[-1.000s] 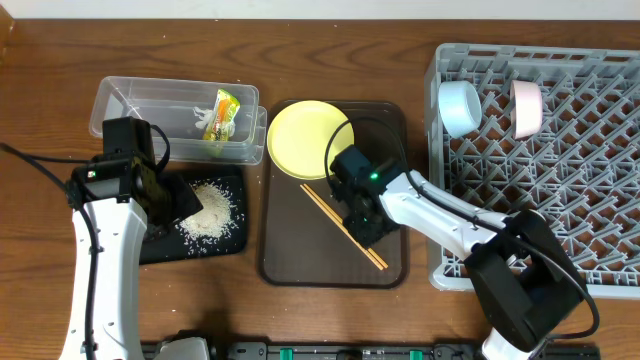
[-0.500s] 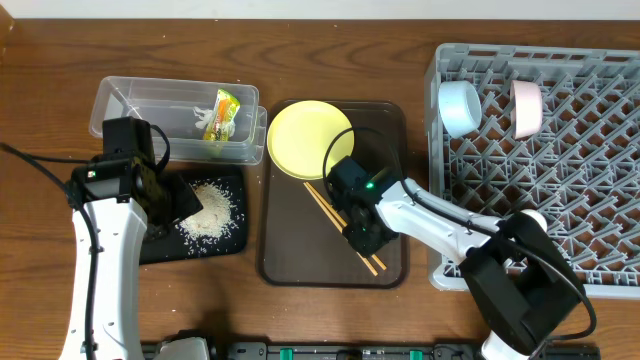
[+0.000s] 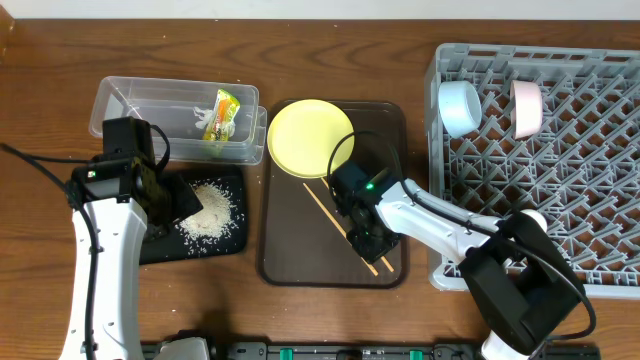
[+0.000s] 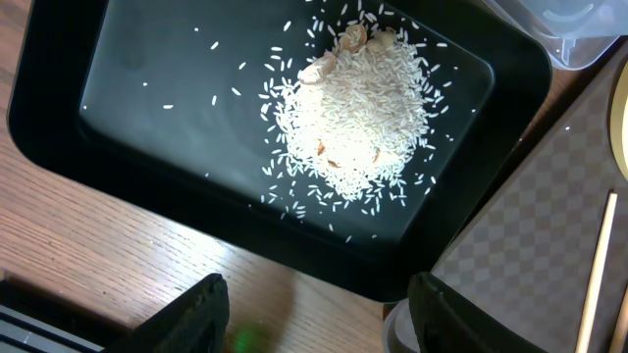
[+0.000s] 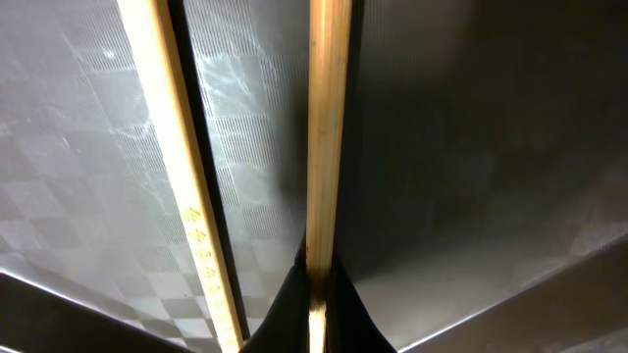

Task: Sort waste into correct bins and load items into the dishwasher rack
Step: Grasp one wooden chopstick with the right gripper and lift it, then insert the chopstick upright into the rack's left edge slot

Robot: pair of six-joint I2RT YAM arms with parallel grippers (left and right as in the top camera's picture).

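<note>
right hand [image 5: 315, 292] tight on chopstick [image 5: 329, 127]

Black tray [image 4: 118, 147] fills the view, rice [image 4: 358, 123] heaped right of its centre, stray grains scattered all around. Left gripper [image 4: 319, 319] hangs over the black tray, fingers apart, nothing between them. Brown tray [image 4: 530, 226] on the right, chopstick [image 4: 597, 265] on it.

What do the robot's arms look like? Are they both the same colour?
Yes, they match. The left arm and the right arm have smooth white tube-shaped shells with chunky black joints. Thin black cables loop beside them. A tiny green light glows on the right arm's black wrist block. The left claw has two flat black fingers.
</note>
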